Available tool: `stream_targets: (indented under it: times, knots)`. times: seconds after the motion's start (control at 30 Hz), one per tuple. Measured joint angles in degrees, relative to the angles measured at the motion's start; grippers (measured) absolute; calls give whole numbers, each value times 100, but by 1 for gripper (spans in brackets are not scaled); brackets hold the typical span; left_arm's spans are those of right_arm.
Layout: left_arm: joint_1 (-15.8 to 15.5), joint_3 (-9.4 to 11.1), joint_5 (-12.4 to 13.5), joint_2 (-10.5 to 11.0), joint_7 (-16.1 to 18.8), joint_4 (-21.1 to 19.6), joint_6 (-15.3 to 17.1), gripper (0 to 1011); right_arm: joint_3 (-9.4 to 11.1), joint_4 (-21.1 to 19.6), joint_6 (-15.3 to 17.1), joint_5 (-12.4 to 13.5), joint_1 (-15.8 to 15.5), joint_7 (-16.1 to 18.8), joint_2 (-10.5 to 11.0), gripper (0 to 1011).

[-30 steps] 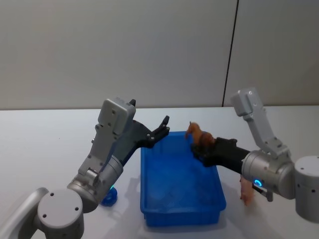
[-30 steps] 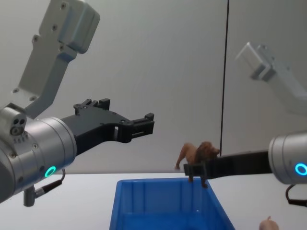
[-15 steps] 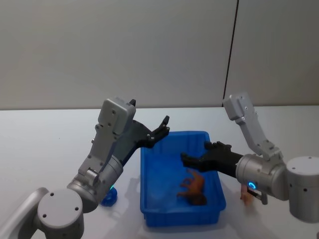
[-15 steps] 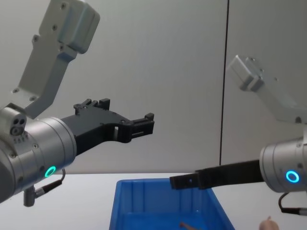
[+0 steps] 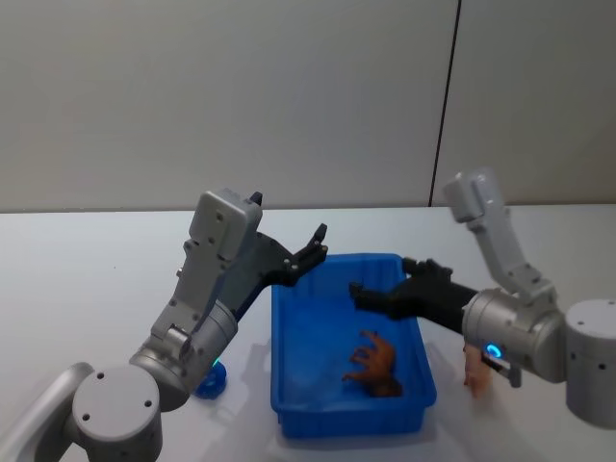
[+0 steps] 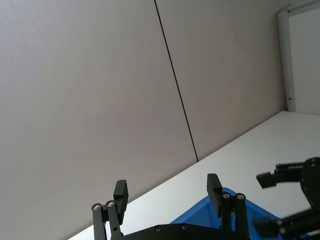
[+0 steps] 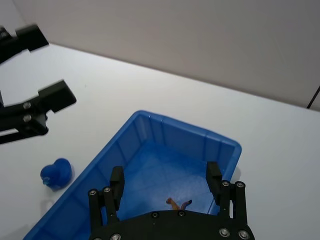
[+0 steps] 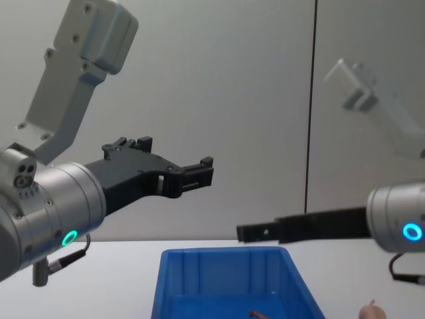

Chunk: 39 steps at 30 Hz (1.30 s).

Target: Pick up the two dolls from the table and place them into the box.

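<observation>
Item: small blue object [image 5: 210, 378], on the white bench [image 5: 77, 279], at the box's eight o'clock, just beside its left wall; also seen from the right wrist [image 7: 56, 173]. Item: left pincer [image 5: 308, 252], held in the air above the box's far-left corner, at about eleven o'clock of the box, fingers spread wide; the left wrist view [image 6: 167, 192] shows the two fingers well apart against the wall behind, and the chest view [image 8: 199, 174] shows it well above the box's rim. Item: blue box [image 5: 289, 366], rectangular with a thick rim and ribbed inner walls, standing on the bench at the centre, long side running from six to twelve o'clock; its far wall shows in the chest view [image 8: 219, 279]. Item: reddish-brown animal [image 5: 373, 361], lying on the box floor toward four o'clock, close to the right wall; its legs show in the right wrist view [image 7: 177, 202]. Item: right pincer [image 5: 382, 277], reaching in from three o'clock and hanging over the far half of the box, at about one o'clock, fingers spread wide; in the chest view [image 8: 255, 232] it is above the rim, apart from the box. Item: pale pink pig [image 5: 474, 371], on the bench at the box's four o'clock, outside the right wall, partly hidden by the right arm.
</observation>
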Motion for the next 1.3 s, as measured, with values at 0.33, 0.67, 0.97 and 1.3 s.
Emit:
stream_targets:
  times: [0.33, 0.67, 0.97, 1.3]
  knots:
    - [0, 0, 0, 0, 0, 0, 0, 1001, 268, -367, -482, 506, -226, -319, 223, 1001]
    - [0, 0, 0, 0, 0, 0, 0, 1001, 536, -658, -449, 1043, -524, -744, 464, 1001]
    - [0, 0, 0, 0, 0, 0, 0, 1001, 699, -955, -222, 1462, -918, -1030, 685, 1001]
    - [0, 0, 0, 0, 0, 0, 0, 1001, 801, -1260, -3, 1748, -1301, -1339, 848, 1001]
